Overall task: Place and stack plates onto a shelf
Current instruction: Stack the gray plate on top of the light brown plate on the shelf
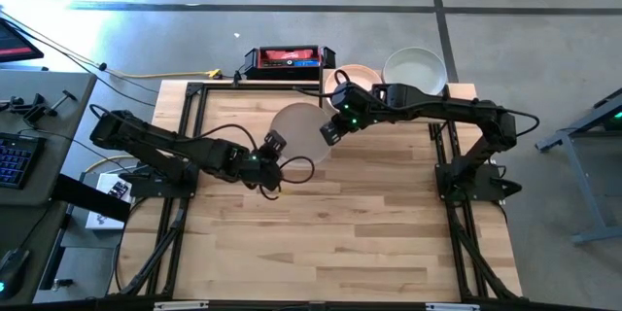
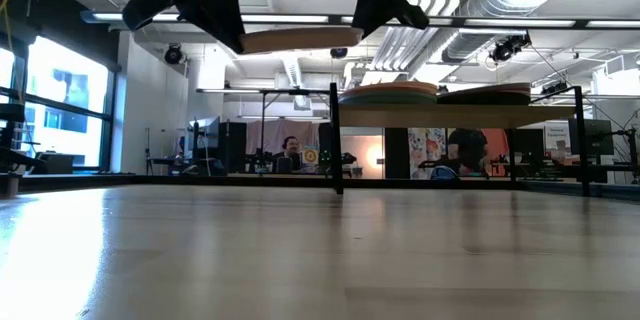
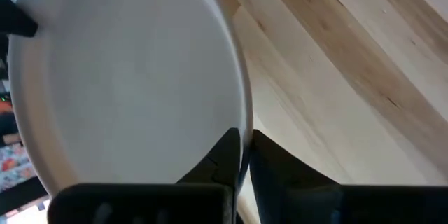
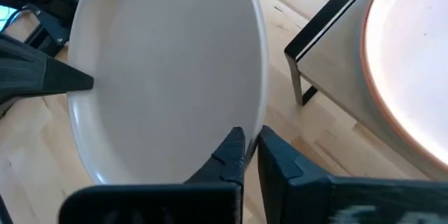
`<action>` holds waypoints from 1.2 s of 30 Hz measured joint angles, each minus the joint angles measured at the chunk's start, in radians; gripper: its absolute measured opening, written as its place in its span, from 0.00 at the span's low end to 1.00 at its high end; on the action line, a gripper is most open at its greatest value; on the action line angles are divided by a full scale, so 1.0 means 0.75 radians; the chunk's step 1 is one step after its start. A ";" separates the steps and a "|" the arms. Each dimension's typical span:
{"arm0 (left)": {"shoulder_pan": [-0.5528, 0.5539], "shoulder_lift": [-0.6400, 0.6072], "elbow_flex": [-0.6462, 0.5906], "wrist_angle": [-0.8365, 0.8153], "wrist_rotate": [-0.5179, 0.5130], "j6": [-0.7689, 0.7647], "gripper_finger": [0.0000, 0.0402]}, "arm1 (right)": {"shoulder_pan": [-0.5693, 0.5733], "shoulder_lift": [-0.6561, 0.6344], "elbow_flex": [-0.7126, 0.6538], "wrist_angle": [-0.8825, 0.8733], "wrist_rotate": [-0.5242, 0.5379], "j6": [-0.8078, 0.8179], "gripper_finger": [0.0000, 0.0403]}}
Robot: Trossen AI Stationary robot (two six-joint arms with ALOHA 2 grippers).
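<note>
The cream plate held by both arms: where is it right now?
In the high view the cream plate is in the air over the table's far middle, gripped at opposite rims by the left hand and right hand, just short of the shelf.

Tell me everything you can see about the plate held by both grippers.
The plate is round, shallow, off-white, with a raised rim and a smooth, matte look. It is lifted level above the table, near the shelf. The left gripper pinches one edge and the right gripper the opposite edge. Nothing else touches it.

Overhead downward; low level; both wrists close on shared plate
</note>
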 joint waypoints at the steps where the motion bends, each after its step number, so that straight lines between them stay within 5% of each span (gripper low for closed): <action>1: 0.000 0.000 0.000 0.001 -0.002 -0.015 0.04 | 0.000 0.000 0.000 0.000 0.002 0.000 0.00; 19: 0.002 0.000 0.000 0.057 0.134 -0.611 0.24 | -0.051 0.000 0.000 -0.006 -0.001 -0.036 0.00; 30: 0.002 0.000 0.000 0.084 0.118 -0.667 0.28 | -0.118 -0.007 0.000 -0.104 -0.013 -0.096 0.00; 36: 0.002 0.000 0.000 0.084 -0.017 -0.667 0.28 | -0.229 -0.071 0.000 -0.142 -0.042 -0.125 0.00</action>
